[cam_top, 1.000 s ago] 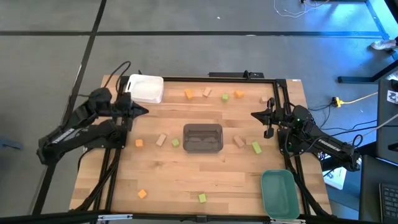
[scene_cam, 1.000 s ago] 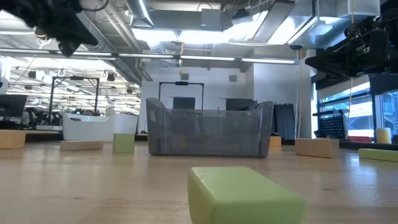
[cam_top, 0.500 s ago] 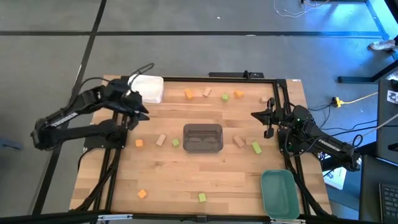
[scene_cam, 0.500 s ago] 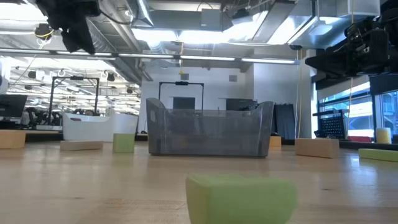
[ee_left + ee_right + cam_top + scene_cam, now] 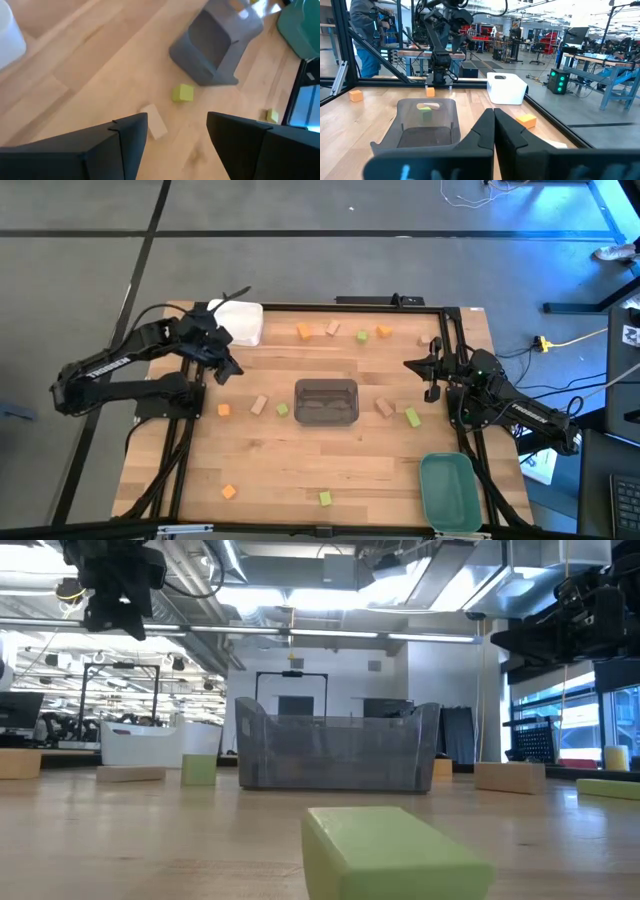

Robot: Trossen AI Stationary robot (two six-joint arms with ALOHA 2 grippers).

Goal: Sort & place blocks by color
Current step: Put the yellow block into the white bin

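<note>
From above, we see our left gripper [image 5: 222, 367] raised over the table's [image 5: 300, 470] ten o'clock area, just in front of the white tray [image 5: 236, 321], fingers spread and empty; we judge it is set that way to drop onto a block. The blocks lie scattered around the grey tray [image 5: 326, 401] at the centre: a tan bar [image 5: 259, 404] and a green cube [image 5: 283, 410] at its nine o'clock, an orange cube [image 5: 224, 410] farther out the same way, more orange, tan and green pieces along the twelve o'clock edge, others toward three and six. The teal tray [image 5: 447, 490] waits at five o'clock. Our right gripper [image 5: 432, 379] is parked at three o'clock.

At table height, the left gripper [image 5: 112, 610] hangs high, well above the wood, so nothing is grasped yet. A green block [image 5: 393, 851] fills the foreground before the grey tray [image 5: 335, 752].

Through the left wrist, the spread fingers [image 5: 125, 135] frame the tan bar [image 5: 154, 121], with the green cube [image 5: 183, 93] just beyond it and the grey tray [image 5: 212, 47] past that. We read the bar as the likely target.

Through the right wrist, our fingers [image 5: 492, 132] are pressed together on nothing, aimed across the grey tray [image 5: 427, 125] toward the white tray [image 5: 506, 89]; this arm seems simply to be keeping clear.
</note>
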